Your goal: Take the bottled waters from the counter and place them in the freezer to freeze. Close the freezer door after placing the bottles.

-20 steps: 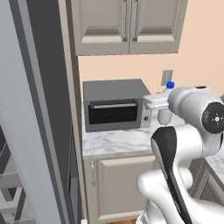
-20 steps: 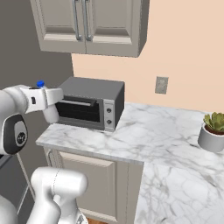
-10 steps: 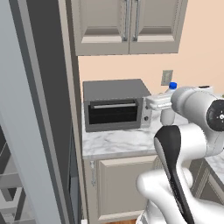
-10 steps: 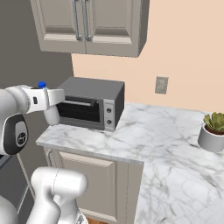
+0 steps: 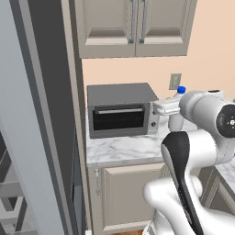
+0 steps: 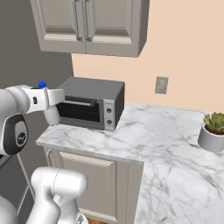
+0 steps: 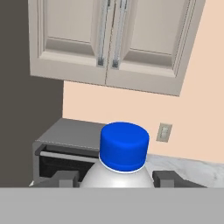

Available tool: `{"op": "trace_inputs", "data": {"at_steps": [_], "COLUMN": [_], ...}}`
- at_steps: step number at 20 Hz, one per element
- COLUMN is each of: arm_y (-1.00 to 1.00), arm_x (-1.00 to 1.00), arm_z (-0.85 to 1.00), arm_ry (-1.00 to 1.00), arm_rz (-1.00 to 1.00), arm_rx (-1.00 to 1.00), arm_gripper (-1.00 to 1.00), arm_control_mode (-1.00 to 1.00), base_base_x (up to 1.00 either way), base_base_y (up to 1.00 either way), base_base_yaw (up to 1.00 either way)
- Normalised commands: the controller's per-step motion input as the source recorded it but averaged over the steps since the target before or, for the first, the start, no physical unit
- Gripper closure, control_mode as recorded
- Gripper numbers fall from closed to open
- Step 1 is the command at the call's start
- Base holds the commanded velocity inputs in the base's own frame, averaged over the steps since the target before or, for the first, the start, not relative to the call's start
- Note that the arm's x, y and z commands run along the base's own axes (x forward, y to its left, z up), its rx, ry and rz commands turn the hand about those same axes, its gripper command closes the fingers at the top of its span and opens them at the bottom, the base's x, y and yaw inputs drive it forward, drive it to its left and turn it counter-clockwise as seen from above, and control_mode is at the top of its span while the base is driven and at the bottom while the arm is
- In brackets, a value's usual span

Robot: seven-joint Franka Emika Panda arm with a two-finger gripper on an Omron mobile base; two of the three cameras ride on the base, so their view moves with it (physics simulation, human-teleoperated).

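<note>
A whitish bottled water (image 7: 118, 175) with a blue cap (image 7: 124, 146) stands upright between my finger tips, and my gripper (image 7: 117, 180) is shut on it. From the base, the gripper (image 5: 167, 108) holds the bottle (image 5: 175, 122) in the air above the marble counter (image 5: 124, 148), just right of the toaster oven. The right base view shows the same bottle (image 6: 51, 115) and gripper (image 6: 47, 99) at the oven's left front corner. The freezer (image 5: 55, 114) rises at the far left, its door (image 5: 20, 137) swung open in the foreground, grey inner shelves (image 5: 13, 211) low down.
A grey toaster oven (image 6: 92, 103) sits on the counter (image 6: 153, 135) against the wall, close beside the held bottle. Beige wall cabinets (image 5: 133, 25) hang overhead. A potted succulent (image 6: 213, 131) stands at the counter's far right. A wall outlet (image 6: 161, 85) is behind.
My hand with the bottle has drifted slightly to the right beside the toaster oven. The grip is unchanged and nothing else has moved.
</note>
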Motion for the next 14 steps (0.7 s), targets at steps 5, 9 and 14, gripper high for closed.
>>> {"op": "trace_inputs", "data": {"at_steps": [5,9,14], "arm_y": [0.0,0.0,0.0], "arm_x": [0.0,0.0,0.0], "arm_z": [0.0,0.0,0.0], "arm_ry": [0.0,0.0,0.0], "arm_rz": [0.0,0.0,0.0], "arm_rx": [0.0,0.0,0.0], "arm_gripper": [1.0,1.0,1.0], "arm_control_mode": [1.0,1.0,1.0], "base_base_x": [0.0,0.0,-0.12], "base_base_y": [0.23,0.38,0.44], "base_base_yaw": [-0.02,-0.05,-0.02]}}
